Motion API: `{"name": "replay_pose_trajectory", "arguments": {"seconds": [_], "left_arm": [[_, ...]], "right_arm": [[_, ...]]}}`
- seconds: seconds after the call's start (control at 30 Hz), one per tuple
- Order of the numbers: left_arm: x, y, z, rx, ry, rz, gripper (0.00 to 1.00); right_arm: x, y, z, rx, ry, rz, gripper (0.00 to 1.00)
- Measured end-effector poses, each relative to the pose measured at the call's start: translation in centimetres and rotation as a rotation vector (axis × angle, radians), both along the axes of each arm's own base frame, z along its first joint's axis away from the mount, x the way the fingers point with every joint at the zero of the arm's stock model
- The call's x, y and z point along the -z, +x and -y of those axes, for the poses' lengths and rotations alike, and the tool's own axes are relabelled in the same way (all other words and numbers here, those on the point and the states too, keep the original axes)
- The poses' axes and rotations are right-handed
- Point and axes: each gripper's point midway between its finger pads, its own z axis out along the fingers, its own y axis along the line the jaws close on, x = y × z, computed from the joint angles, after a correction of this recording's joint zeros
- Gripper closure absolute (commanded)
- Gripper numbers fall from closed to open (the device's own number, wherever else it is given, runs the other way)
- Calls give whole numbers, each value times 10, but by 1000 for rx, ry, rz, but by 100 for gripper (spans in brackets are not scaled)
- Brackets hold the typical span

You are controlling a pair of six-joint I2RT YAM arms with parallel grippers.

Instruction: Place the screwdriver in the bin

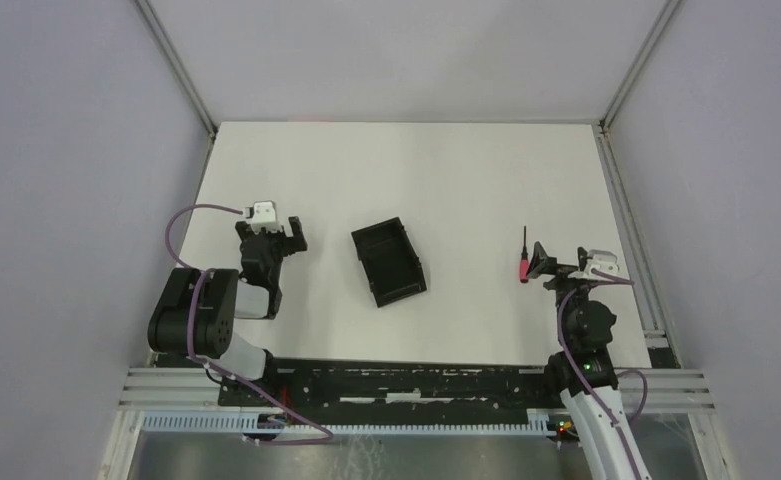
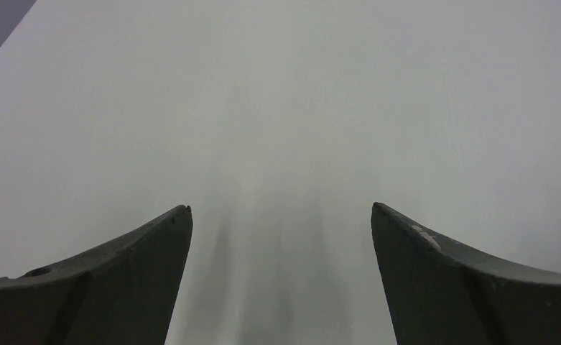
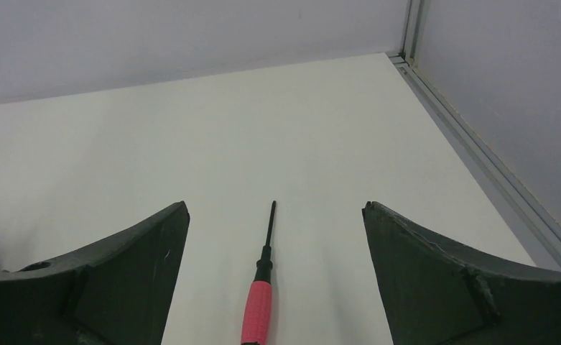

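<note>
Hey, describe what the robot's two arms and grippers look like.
Both arms are black with white sections: left arm, right arm. Each carries a white wrist camera block and a looping purple cable. The left gripper and right gripper have dark, curved, tapering fingers.

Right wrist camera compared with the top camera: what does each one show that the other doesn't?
Only the right wrist view shows the screwdriver close up, lying untouched between the open right end effector's fingers. Only the top view shows the whole bin and the left end effector. Both show the screwdriver on the white table.
</note>
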Motion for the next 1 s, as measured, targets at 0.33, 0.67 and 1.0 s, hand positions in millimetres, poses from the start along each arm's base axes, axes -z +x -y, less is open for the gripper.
{"name": "replay_pose_trajectory", "arguments": {"seconds": [0.33, 0.67, 1.0], "left_arm": [[0, 0, 0, 0, 0, 0, 0], [0, 0, 0, 0, 0, 0, 0], [0, 0, 0, 0, 0, 0, 0]], "right_arm": [[26, 13, 8, 54, -66, -330, 2], [16, 105, -2, 45, -213, -805, 12], [143, 53, -12, -94, -232, -1266, 47]]}}
